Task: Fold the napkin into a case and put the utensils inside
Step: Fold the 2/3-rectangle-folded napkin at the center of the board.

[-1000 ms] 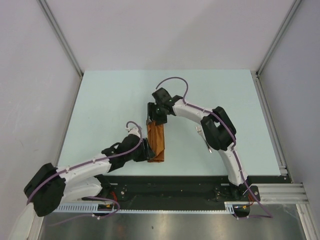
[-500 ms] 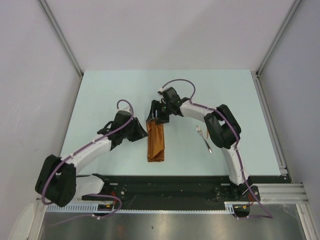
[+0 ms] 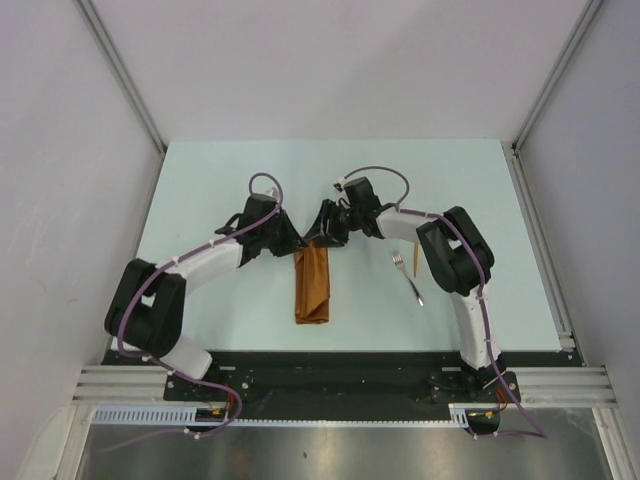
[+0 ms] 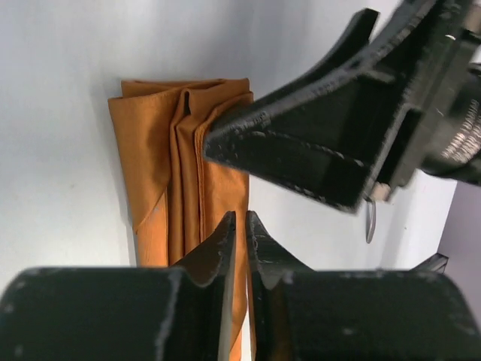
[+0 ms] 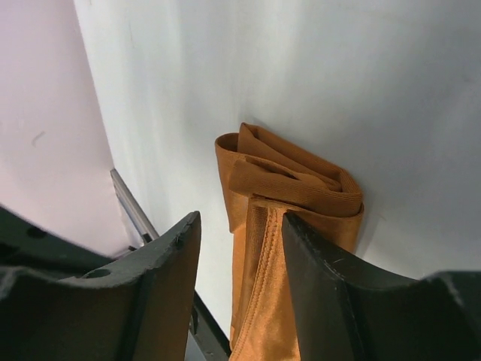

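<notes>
The napkin (image 3: 312, 285) is already a narrow case (image 4: 188, 173), but the fork (image 3: 408, 280) lies outside it on the surface (image 3: 220, 200); left jaws almost together, right jaws apart over its end.

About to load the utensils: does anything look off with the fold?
The case is bunched at its far end, layers puffed and uneven rather than flat. The fork lies loose on the table to its right.
</notes>
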Action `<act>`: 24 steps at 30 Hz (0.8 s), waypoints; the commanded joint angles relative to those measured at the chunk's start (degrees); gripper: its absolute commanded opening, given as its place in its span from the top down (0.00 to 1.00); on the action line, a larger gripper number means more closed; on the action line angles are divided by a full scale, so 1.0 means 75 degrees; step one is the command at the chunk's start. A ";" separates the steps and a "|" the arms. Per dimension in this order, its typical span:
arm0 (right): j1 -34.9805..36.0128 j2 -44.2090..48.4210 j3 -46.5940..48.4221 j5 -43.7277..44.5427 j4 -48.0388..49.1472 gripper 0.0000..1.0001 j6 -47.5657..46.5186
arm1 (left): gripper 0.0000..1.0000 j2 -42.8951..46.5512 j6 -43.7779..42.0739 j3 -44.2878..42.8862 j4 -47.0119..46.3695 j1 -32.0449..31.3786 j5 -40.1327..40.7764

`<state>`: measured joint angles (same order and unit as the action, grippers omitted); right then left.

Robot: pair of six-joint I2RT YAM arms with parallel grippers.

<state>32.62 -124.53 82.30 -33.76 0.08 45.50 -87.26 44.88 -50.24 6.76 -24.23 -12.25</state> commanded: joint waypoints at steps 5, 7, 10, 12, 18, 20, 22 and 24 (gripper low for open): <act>-0.0189 0.0573 -0.0274 -0.0503 0.1021 0.48 0.0321 | 0.88 -0.0950 -0.0593 -0.1222 0.0222 0.0078 0.0332; -0.0201 0.0596 -0.0263 -0.0480 0.0940 0.48 0.0321 | 0.84 -0.1102 -0.0734 -0.1410 0.0340 0.0078 0.0495; -0.0248 0.0596 -0.0286 -0.0397 0.0857 0.49 0.0356 | 0.81 -0.1161 -0.0840 -0.1493 0.0317 0.0090 0.0706; -0.0248 0.0584 -0.0286 -0.0386 0.0845 0.55 0.0414 | 0.77 -0.1243 -0.0933 -0.1563 0.0317 0.0078 0.0754; -0.0283 0.0655 -0.0368 -0.0257 0.0787 0.59 0.0297 | 0.72 -0.1349 -0.1086 -0.1634 0.0376 0.0067 0.0848; -0.0295 0.0608 -0.0333 -0.0303 0.0705 0.61 0.0239 | 0.71 -0.1349 -0.1098 -0.1633 0.0375 0.0066 0.0849; -0.0283 0.0619 -0.0356 -0.0245 0.0646 0.63 0.0157 | 0.72 -0.1396 -0.1086 -0.1634 0.0422 0.0043 0.0871; -0.0225 0.0585 -0.0322 -0.0094 0.0541 0.64 0.0040 | 0.72 -0.1443 -0.1098 -0.1634 0.0469 0.0008 0.0884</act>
<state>30.52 -123.28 79.81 -35.35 4.60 47.72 -97.47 38.35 -60.45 10.39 -23.99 -6.72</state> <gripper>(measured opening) 0.375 0.286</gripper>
